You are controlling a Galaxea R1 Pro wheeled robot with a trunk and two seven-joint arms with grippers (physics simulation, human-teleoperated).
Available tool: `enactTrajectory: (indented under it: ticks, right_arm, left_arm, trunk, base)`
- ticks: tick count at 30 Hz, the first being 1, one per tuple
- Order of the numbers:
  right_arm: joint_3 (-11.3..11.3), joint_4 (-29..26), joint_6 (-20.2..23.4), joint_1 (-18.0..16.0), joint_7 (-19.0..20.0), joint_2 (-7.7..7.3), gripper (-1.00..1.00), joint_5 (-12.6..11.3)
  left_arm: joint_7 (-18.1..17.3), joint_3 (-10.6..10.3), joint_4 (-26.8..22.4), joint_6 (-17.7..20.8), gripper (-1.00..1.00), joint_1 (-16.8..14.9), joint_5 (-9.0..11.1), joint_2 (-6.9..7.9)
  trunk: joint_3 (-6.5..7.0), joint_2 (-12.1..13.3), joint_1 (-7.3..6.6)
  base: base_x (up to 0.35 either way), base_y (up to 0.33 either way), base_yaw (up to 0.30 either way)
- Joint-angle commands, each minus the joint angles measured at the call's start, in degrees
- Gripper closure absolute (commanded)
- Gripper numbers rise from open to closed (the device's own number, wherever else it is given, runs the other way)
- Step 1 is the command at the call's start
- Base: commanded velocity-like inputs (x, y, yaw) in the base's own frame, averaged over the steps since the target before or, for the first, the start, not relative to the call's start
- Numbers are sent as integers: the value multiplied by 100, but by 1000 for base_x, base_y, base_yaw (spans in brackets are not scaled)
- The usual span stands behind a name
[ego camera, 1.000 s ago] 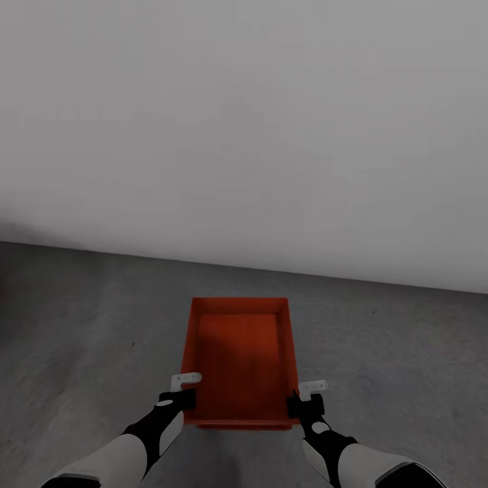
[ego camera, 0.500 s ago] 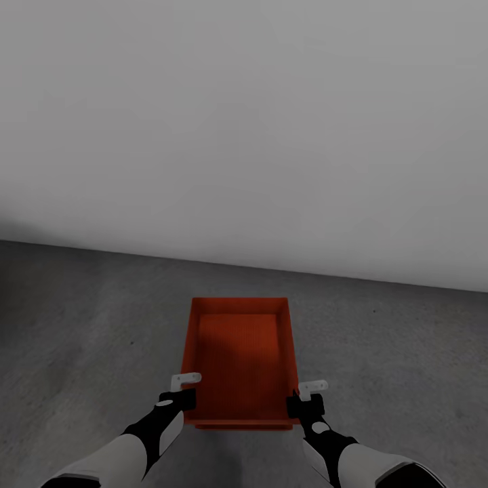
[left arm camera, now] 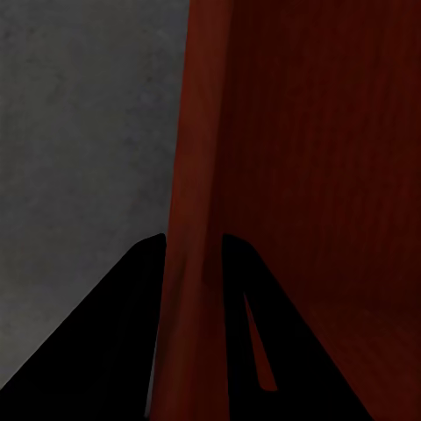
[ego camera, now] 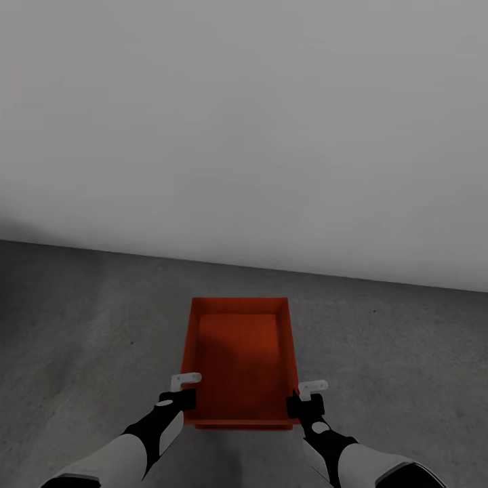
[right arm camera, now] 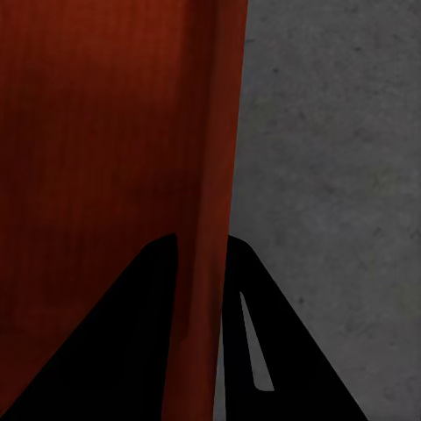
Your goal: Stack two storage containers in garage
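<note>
One orange-red storage container (ego camera: 240,359), open-topped and empty, lies lengthwise in front of me over the dark grey concrete floor (ego camera: 81,325) of the garage. My left gripper (ego camera: 184,390) is shut on its left side wall (left arm camera: 197,175) near the close end. My right gripper (ego camera: 305,396) is shut on the right side wall (right arm camera: 210,132) at the same spot. In each wrist view the wall runs between the two dark fingers. Whether the bin touches the other container cannot be told. The other container is under the held one, its edge showing below the close end.
A plain white-grey wall (ego camera: 244,135) stands a short way beyond the container's far end. Mottled concrete spreads to both sides of the bin.
</note>
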Motion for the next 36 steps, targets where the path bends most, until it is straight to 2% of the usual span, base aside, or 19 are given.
enactTrajectory:
  ticks: [1,36]
  right_arm:
    - [-115,-11,-81,-6,-22,2,100,-62]
    - [-115,-11,-81,-6,-19,2,100,-61]
  left_arm:
    - [74,62,13,11,100,1,41,17]
    - [101,62,30,11,100,1,48,13]
  trunk:
    - [-3,-2,0]
    - [-3,-2,0]
  base:
    - [0,0,0]
    - [-20,0,0]
